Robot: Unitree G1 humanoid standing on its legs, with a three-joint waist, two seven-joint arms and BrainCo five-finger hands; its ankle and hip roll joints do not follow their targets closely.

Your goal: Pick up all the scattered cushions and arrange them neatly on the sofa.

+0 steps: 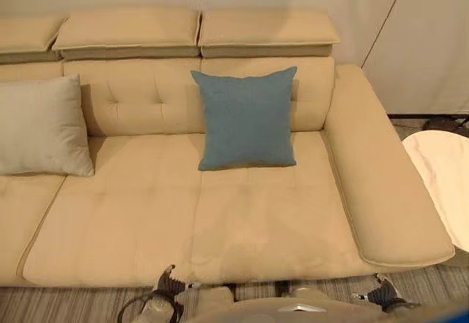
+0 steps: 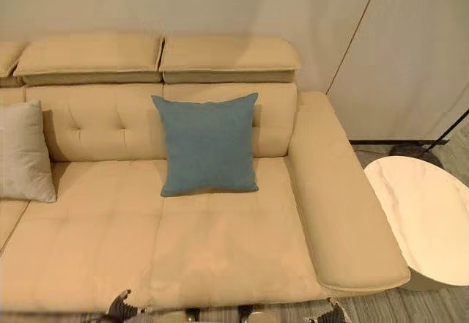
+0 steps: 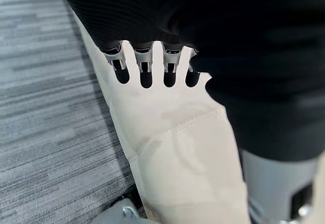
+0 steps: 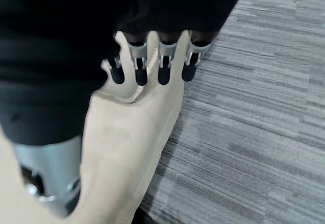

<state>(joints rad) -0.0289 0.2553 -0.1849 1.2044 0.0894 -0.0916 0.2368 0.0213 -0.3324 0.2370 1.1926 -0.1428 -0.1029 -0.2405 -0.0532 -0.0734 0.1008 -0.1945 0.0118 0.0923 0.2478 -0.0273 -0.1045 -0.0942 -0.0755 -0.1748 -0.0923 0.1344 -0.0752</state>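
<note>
Cushions sit on a wide beige sofa (image 1: 220,220) that spans the scene, its tufted backrest topped by flat headrest pads and its right armrest running forward to the front right corner. The blue cushion (image 1: 247,119) stands upright at the back edge of the seat, leaning against the backrest right of the seat's middle seam. The pale grey cushion (image 1: 40,127) stands the same way against the backrest toward the sofa's left end, well apart from the blue one. A round white marble side table (image 2: 425,217) stands on the grey striped carpet (image 3: 45,107) just beside the right armrest. The left hand (image 3: 152,69) hangs low in front of the sofa's front edge, left of its middle, its fingers (image 3: 145,76) straight and relaxed, holding nothing. The right hand (image 4: 152,66) hangs by the front right corner of the sofa, its fingers (image 4: 163,72) likewise straight and empty, over the sofa's beige edge and the carpet.
</note>
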